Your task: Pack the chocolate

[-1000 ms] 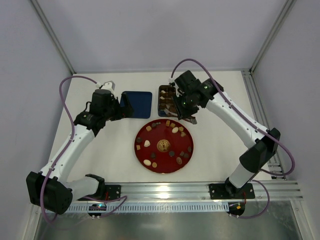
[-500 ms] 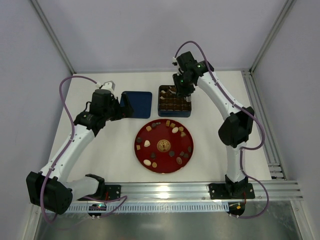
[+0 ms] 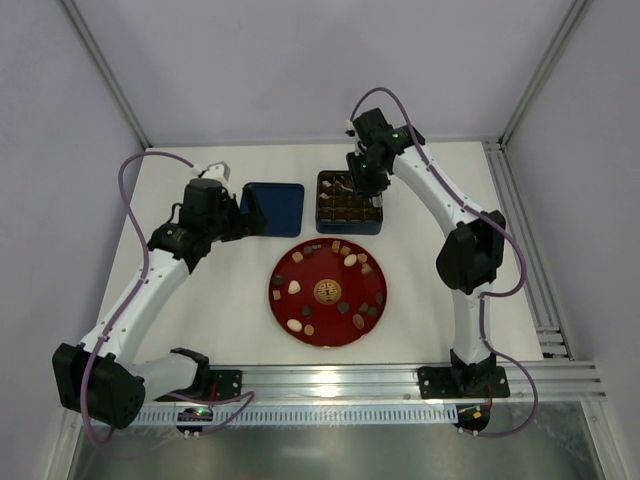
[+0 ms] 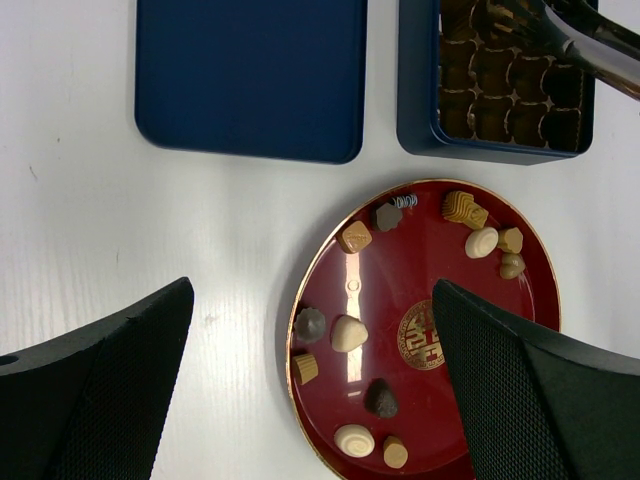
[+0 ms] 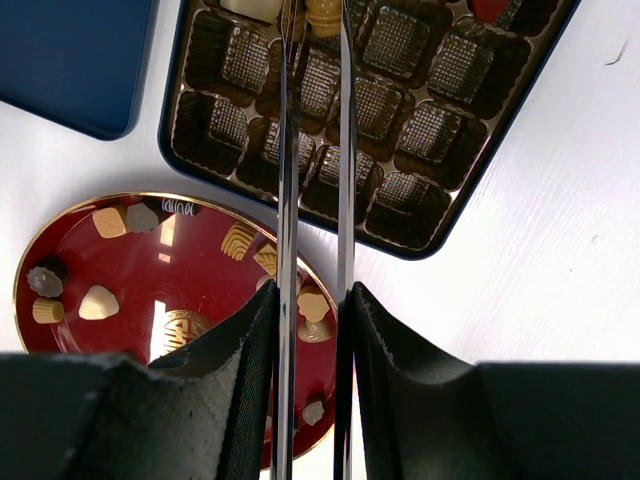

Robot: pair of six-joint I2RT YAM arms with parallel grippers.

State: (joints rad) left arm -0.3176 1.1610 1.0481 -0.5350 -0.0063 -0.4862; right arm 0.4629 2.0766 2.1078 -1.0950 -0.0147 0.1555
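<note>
Several chocolate pieces (image 3: 294, 287), dark, light brown and cream, lie on the round red plate (image 3: 274, 300); they also show in the left wrist view (image 4: 349, 333). The dark-blue tin (image 3: 350, 228) with its gridded insert (image 5: 440, 130) stands behind the plate. My right gripper (image 3: 364, 186) (image 5: 313, 292) is shut on metal tongs (image 5: 285, 150). The tongs' tips grip a light-brown chocolate (image 5: 323, 14) over a cell in the tin's second row from the back. My left gripper (image 3: 250, 215) (image 4: 312, 290) is open and empty, hovering by the front left of the tin's blue lid.
The tin's flat blue lid (image 3: 272, 208) (image 4: 250, 75) lies left of the tin. A white piece and a red piece sit in the tin's back row. White walls and frame rails enclose the table.
My right arm swung from the plate's far edge down over the back of the tin, carrying the tongs. The left arm has not moved.
</note>
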